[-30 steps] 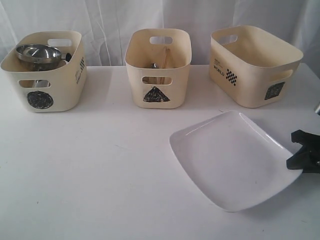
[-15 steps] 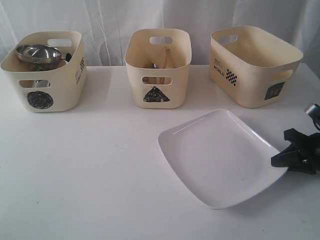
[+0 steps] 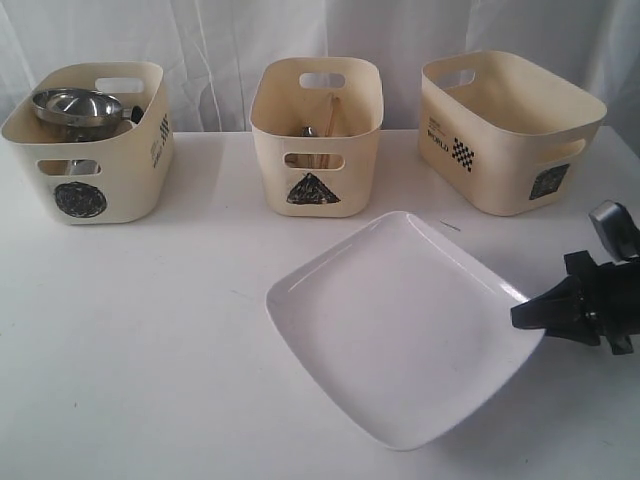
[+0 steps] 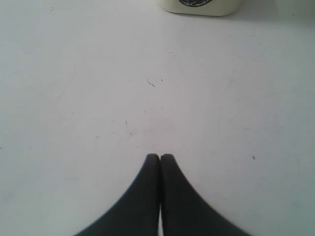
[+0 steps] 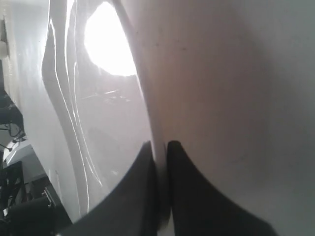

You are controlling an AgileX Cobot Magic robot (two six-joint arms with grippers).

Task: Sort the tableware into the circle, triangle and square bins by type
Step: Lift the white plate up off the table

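So the right jaws are pinched down tight on the rim of the big white squarish plate [image 3: 400,320]. In the right wrist view you can see the two black fingers [image 5: 140,191] squeezed either side of that thin edge, with the glossy plate face [image 5: 118,128] catching a bright glare. From the exterior view the right arm [image 3: 600,300] comes in from the right edge of the bench [image 3: 180,330] and has the plate by its right-hand corner. The plate sits over the right half of the bench, toward the near edge. There's a shadow under its near-right side, so that side looks lifted a bit, though I honestly can't tell whether the opposite corner is touching the bench. The left jaws are closed flat against each other with nothing in between, hanging over a bare patch of bench. The bottom of a cream bin [image 4: 199,6] with a dark scribbled mark is just visible past them, and I can't say which bin it is from that view. Along the far edge there are three cream bins. The circle bin [image 3: 90,140] is at the far left corner with a steel bowl [image 3: 77,105] sitting on top of other steel stuff. The triangle bin [image 3: 315,135] is in the middle with wooden chopsticks [image 3: 333,112] leaning inside. The square bin [image 3: 510,130] is at the far right corner, just beyond the plate. A white curtain [image 3: 220,40] hangs behind it all.
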